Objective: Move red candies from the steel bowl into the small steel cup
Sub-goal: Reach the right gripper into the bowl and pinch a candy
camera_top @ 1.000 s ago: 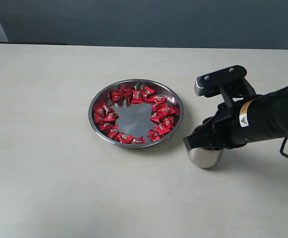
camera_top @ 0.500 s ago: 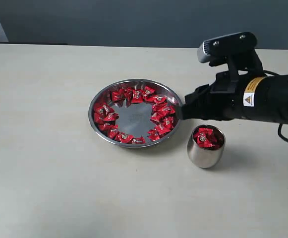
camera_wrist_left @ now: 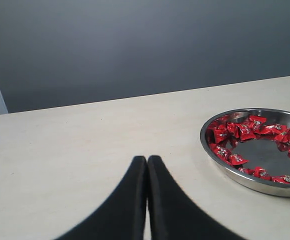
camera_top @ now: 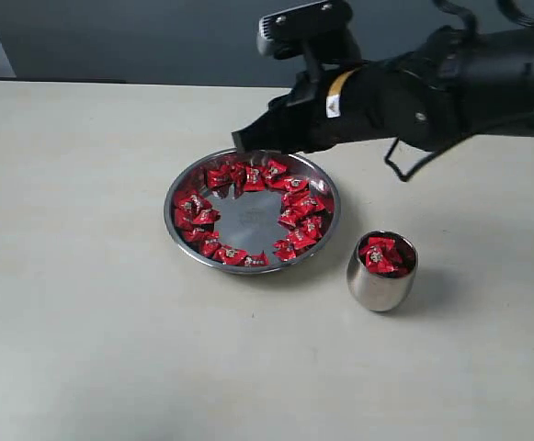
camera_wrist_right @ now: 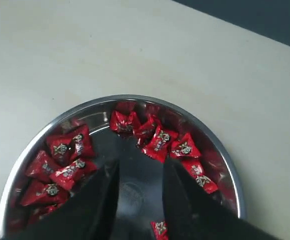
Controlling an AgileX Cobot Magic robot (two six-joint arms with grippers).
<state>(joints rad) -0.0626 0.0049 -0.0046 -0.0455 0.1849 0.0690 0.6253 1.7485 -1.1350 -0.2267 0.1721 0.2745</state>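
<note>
Right pincer [camera_top: 248, 141] hovers over the 12 o'clock rim of the wide shallow steel bowl [camera_top: 169, 216], jaws parted, nothing held. We judge the nearest red-wrapped candies [camera_top: 248, 175] lie straight beneath its tips, wrappers at mixed angles, no shared long axis. Right arm is nearer. The left pincer [camera_wrist_left: 147, 160] is pressed shut, empty, apart from the bowl. At the bowl's 4 o'clock stands the small rounded steel cup [camera_top: 380, 280] on the counter [camera_top: 83, 322]. We count one bowl, one cup, roughly two dozen candies in the bowl and a few in the cup.
</note>
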